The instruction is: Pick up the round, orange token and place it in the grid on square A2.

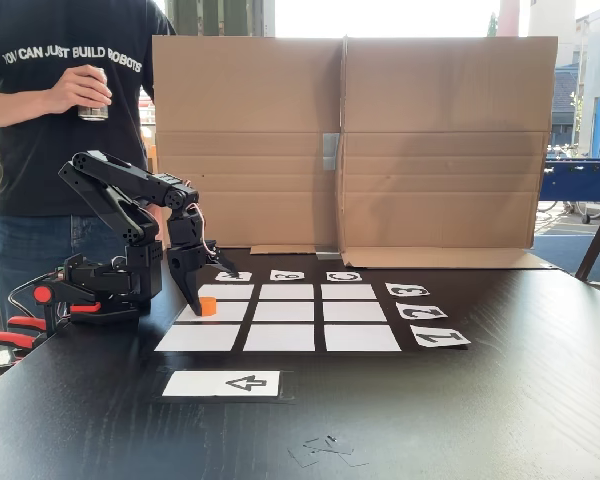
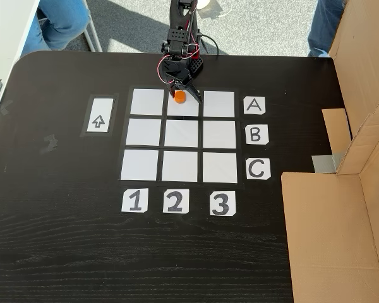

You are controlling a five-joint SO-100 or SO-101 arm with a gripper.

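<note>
The orange token point(image 1: 208, 306) point(image 2: 179, 96) sits on square A2 point(image 1: 230, 312) point(image 2: 188, 108), the middle cell of the grid's point(image 1: 279, 338) point(image 2: 180, 166) line headed "A", level with card "2". My gripper point(image 1: 213, 292) point(image 2: 185, 96) hangs low over that cell and is open. In both fixed views the token lies between its fingers, close against one of them. I cannot tell whether that finger touches the token.
A white arrow card point(image 1: 222, 383) point(image 2: 99, 115) lies beside the grid. A tall cardboard wall point(image 1: 380, 140) point(image 2: 341, 221) stands behind the grid. A person point(image 1: 50, 150) holding a can stands behind the arm's base point(image 1: 100, 285), next to red clamps point(image 1: 15, 335).
</note>
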